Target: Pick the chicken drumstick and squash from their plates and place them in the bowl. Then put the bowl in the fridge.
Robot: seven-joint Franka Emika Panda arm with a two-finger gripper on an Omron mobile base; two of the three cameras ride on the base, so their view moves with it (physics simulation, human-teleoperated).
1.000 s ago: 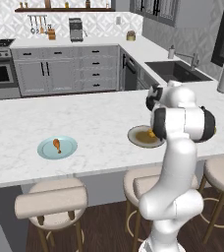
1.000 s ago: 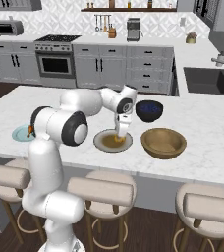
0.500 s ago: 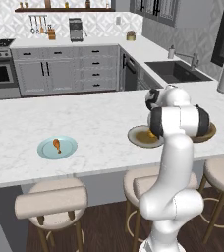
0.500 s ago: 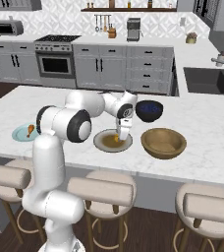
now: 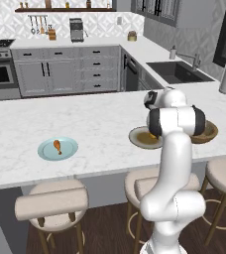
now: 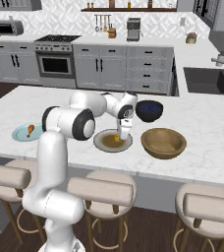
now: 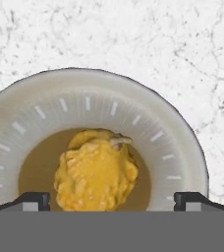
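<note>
With my pincer (image 7: 112, 199) spread wide over the squash (image 7: 96, 172), I'd guess its lumpy, possibly off-centre shape could slip sideways across the plate (image 7: 148, 103).

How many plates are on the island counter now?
2: the light blue plate with the chicken drumstick at the left, the olive-brown plate with the squash beside the wooden bowl.

Counter (image 6: 207, 147): white marble look, grey-veined, smooth, faint sheen. Bowl (image 6: 163, 142): tan wood, matt. Olive-brown plate (image 7: 148, 123): glazed look, pale ribbed rim. Squash (image 7: 95, 172): yellow, lumpy, rough skin. Stool seats (image 5: 50, 201): beige padding, matt. Sink (image 5: 177, 72): dark, dull finish
</note>
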